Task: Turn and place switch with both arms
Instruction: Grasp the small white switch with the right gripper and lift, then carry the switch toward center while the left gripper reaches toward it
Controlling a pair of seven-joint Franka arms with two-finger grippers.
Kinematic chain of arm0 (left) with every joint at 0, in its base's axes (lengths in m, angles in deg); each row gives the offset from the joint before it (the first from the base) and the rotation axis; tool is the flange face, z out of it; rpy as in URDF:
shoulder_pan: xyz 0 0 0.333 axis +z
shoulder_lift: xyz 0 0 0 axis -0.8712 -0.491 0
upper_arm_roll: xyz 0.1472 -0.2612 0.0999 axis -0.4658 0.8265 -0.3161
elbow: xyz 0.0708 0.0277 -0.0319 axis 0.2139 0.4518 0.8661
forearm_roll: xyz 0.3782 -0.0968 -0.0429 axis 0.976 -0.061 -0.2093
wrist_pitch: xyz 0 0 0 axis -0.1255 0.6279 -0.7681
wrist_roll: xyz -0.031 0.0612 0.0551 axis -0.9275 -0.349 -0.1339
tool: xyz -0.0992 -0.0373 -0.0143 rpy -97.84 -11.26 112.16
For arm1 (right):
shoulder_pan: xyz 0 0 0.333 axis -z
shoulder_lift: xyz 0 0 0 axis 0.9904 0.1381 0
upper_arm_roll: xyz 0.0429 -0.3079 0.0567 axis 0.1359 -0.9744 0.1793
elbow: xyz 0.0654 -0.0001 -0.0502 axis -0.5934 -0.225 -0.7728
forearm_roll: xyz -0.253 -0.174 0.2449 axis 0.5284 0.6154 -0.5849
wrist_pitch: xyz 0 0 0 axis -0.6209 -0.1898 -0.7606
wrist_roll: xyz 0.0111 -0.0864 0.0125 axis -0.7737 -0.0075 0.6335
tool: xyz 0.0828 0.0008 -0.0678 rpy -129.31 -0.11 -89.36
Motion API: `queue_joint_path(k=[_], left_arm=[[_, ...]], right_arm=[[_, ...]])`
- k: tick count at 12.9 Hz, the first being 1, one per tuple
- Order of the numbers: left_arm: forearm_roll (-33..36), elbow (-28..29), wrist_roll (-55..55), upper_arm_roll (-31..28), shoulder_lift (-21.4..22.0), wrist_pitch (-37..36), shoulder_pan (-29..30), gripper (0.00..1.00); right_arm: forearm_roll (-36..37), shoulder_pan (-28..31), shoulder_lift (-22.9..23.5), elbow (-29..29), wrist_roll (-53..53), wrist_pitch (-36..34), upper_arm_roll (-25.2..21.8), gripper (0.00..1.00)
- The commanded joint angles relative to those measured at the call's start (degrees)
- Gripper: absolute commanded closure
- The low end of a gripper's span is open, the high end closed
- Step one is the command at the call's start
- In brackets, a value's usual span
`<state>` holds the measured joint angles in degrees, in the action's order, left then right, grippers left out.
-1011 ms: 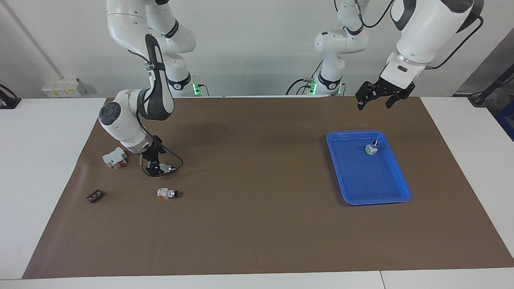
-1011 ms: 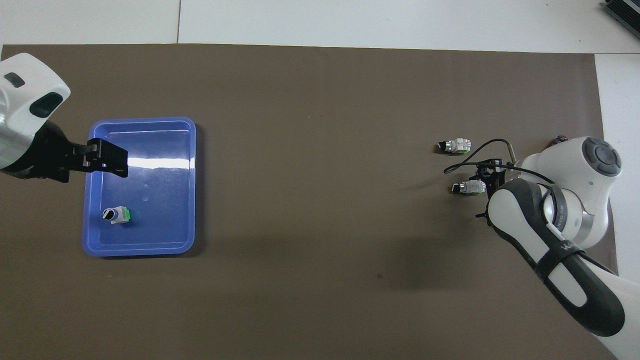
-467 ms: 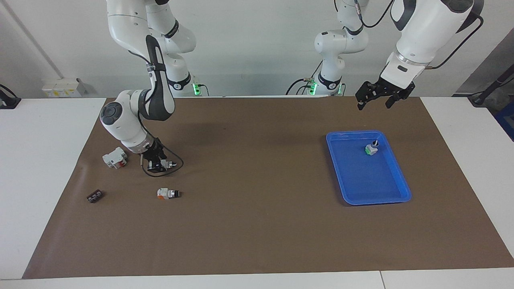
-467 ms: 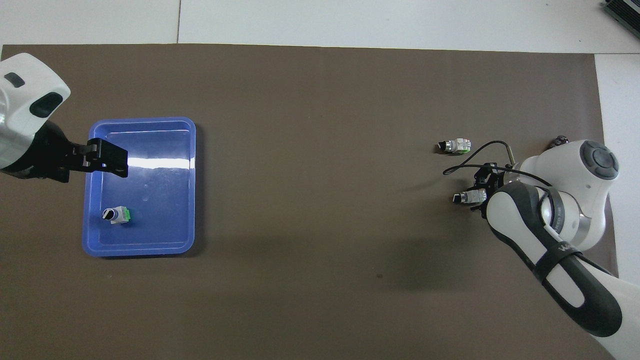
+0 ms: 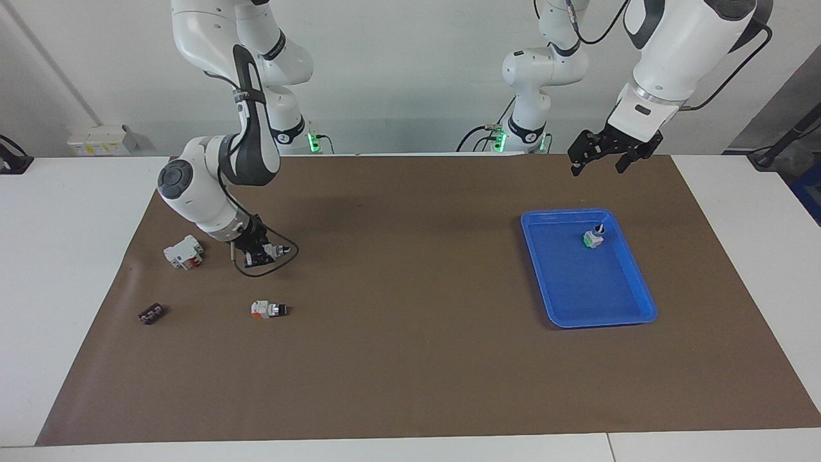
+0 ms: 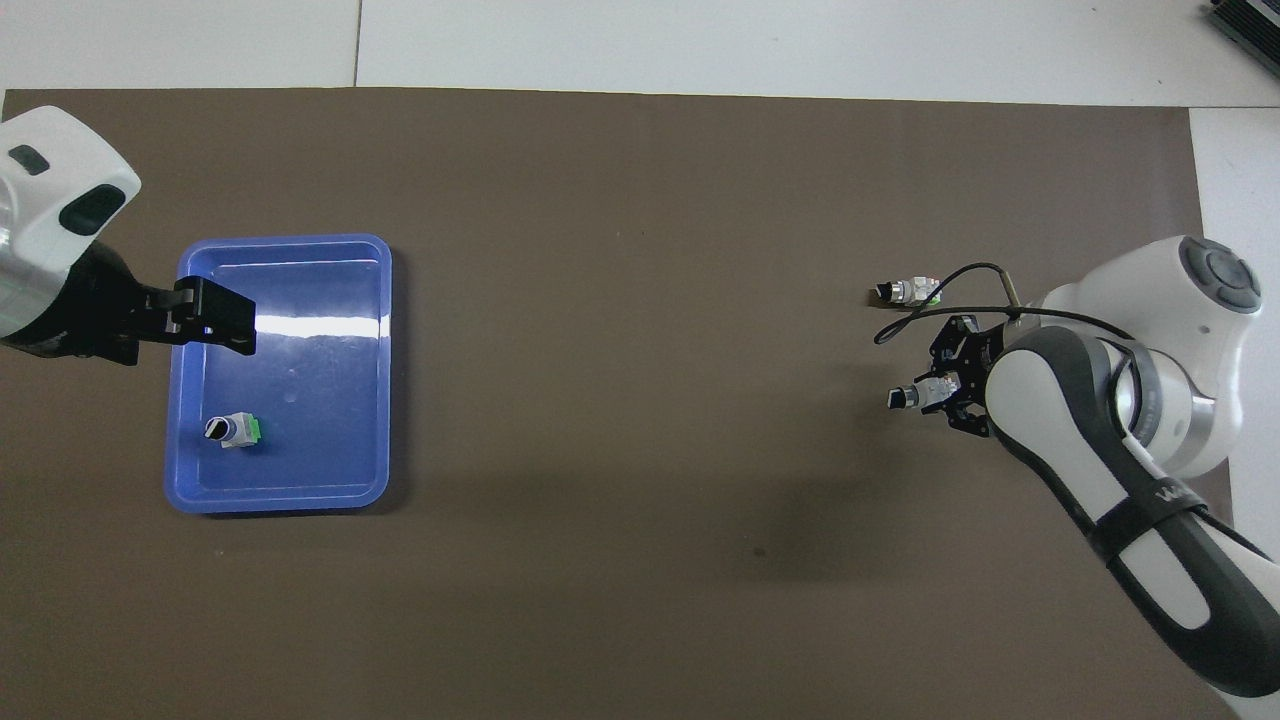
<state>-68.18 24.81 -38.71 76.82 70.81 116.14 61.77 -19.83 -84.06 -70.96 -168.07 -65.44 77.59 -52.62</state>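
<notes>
Right gripper [image 5: 260, 251]: jaws pinching the switch [image 6: 915, 394] by its white body, lifted just clear of the brown mat [image 5: 410, 359] at the right arm's end of the table [image 5: 64, 289]; in the overhead view the black-and-silver knob points toward 9 o'clock.

Left gripper [image 5: 603, 154]: hangs in the air over the blue tray's [image 6: 378, 360] edge, jaws spread, waiting.

Held switch, handling: judged light and rigid, a hard plastic body with a smooth metal knob. The flat white sides look like the safest hold; the round knob would likely slip or turn in the jaws.

Handover judgement: the left gripper should take the free knob-side end or the flat faces left uncovered, since little body shows past the right jaws.

Second switch [image 5: 268, 309]: lies on the mat, orange face to the side, at 6 o'clock from the right gripper in the facing view.

Third switch [image 5: 594, 237]: already in the tray, green face showing.

White block with a red part [image 5: 183, 251]: on the mat beside the right arm's wrist.

Small black piece [image 5: 151, 314]: on the mat near its edge.

Risk: a tiny part could twist or drop during regrasp.
</notes>
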Motion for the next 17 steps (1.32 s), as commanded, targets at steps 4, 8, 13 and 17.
queue_joint_path(k=[4,8,13,17], left_arm=[[1.14,1.57,-0.45,-0.01,1.46,0.35,0.14,0.0],[1.14,1.57,-0.36,0.17,2.34,-1.4,-0.73,0.0],[1.14,1.66,-0.02,0.78,2.61,-2.38,-3.62,0.0],[-4.89,6.66,-0.02,1.57,4.98,0.34,-7.5,0.0]], right_arm=[[-20.4,0.33,-4.94,7.97,1.1,-13.48,1.03,1.0],[-30.43,-0.11,-5.03,11.31,1.53,-12.52,7.08,1.0],[-35.46,-7.91,-4.32,11.5,-2.58,0.72,11.13,1.0],[-36.26,-16.0,-2.66,14.21,-11.45,10.5,11.13,1.0]])
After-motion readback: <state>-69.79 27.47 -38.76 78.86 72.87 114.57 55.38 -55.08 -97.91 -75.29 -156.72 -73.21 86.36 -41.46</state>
